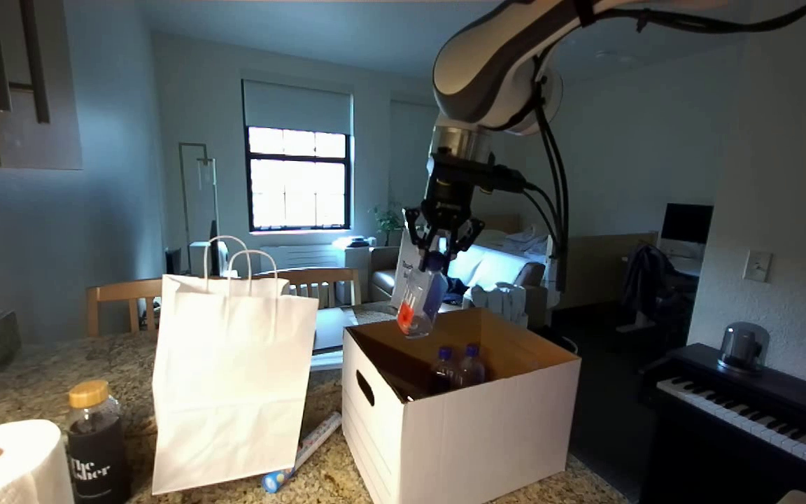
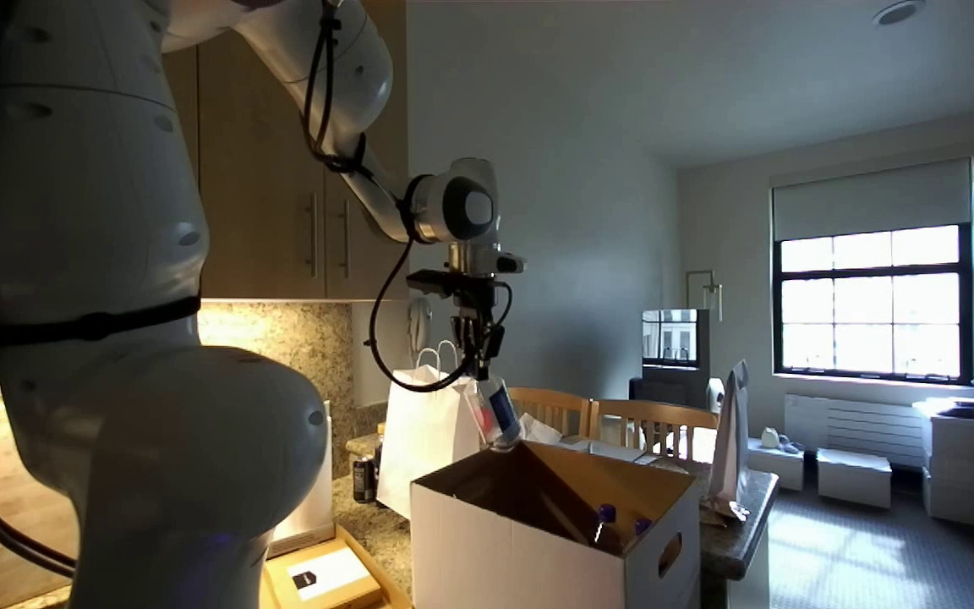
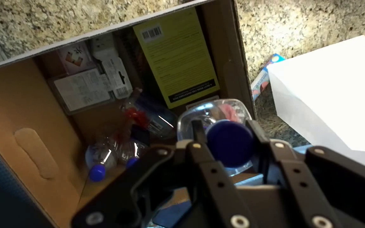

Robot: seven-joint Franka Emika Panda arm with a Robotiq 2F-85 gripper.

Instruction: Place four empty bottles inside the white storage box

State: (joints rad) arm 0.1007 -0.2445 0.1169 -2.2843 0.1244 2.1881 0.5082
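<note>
Pinches a bottle [image 1: 422, 301] by its top in a snugly closed gripper [image 1: 435, 260], over the box [image 1: 490, 434] toward eleven o'clock in an exterior view, seems mid-placement, and probably must lower toward five, then let go.

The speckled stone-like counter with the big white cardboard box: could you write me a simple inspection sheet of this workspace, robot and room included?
Surface: speckled stone-like counter, carrying the large white cardboard box, brown inside, open on top.
Job's things: one clear plastic bottle, blue-capped, held tilted at the box's opening; two more blue-capped bottles inside; apparently another bottle lies near them.
Clutter: white paper bag with handles, white paper roll, dark jar with tan lid, tube-like patterned item; yellow printed item inside the box.
Tool: black, two-fingered, shut on the bottle's cap end.
Cables: black cables hang looped beside the white robot arm.
Surroundings: bright window with part-lowered blind, black piano keyboard, wooden chairs.
</note>
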